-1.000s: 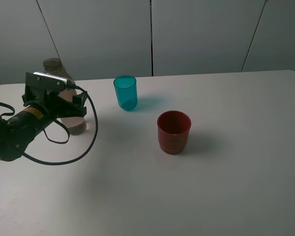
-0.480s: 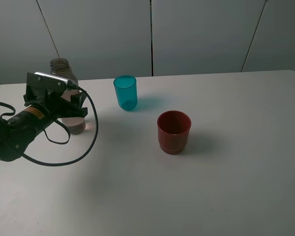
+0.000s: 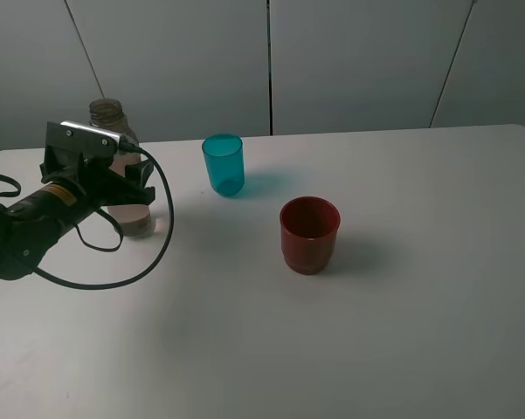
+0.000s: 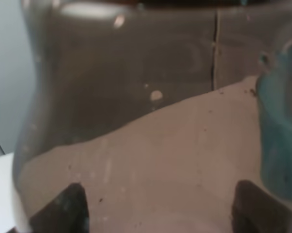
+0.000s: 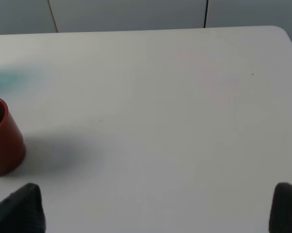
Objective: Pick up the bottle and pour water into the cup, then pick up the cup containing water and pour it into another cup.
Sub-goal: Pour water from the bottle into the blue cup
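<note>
While it stands upright near the back left corner of the table (image 3: 402, 332), the bottle (image 3: 109, 118) is mostly hidden by the left arm (image 3: 31, 227). Only its open threaded neck shows above the arm and its lower body below it. Whether its base rests on the table or hangs just clear cannot be told. The left fingers (image 4: 70, 208) are clamped on the bottle's lower body, one on each side. In the left wrist view the tinted wall fills nearly the whole picture between them. To the right of the bottle in the high view, and apart from it, the teal cup (image 3: 223, 164) stands upright near the back of the table. The red cup (image 3: 309, 234) stands upright nearer the front and further right, well apart from the teal one. The right fingers (image 5: 19, 208) are spread wide apart over bare table with nothing between them, and the red cup shows at the edge of that wrist view.
</note>
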You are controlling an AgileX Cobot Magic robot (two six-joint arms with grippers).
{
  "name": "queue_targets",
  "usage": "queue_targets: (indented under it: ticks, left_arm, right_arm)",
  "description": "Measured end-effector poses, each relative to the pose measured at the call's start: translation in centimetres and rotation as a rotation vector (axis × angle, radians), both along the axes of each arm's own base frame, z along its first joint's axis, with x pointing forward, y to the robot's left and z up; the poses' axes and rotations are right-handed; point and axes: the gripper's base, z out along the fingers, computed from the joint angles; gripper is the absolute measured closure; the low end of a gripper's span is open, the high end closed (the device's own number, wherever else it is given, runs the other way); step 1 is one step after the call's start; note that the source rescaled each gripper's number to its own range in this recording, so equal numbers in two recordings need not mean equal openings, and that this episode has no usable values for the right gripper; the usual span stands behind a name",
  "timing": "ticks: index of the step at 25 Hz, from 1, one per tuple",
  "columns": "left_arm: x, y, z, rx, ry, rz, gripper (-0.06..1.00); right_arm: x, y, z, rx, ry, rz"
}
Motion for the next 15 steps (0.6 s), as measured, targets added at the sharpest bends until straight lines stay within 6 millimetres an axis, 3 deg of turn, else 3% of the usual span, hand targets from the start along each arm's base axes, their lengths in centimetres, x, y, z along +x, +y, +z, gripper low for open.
queue_targets:
  ticks: [7,15]
  left_arm:
    - [2.6,-0.8,4.9,0.164,0.103,-0.054,0.94]
    - [5.2,-1.8,7.2,0.302,0.236,-0.145,0.94]
  right_arm:
    - [0.0,0.0,0.0,0.000,0.000,0.000]
    - [0.0,0.0,0.0,0.000,0.000,0.000]
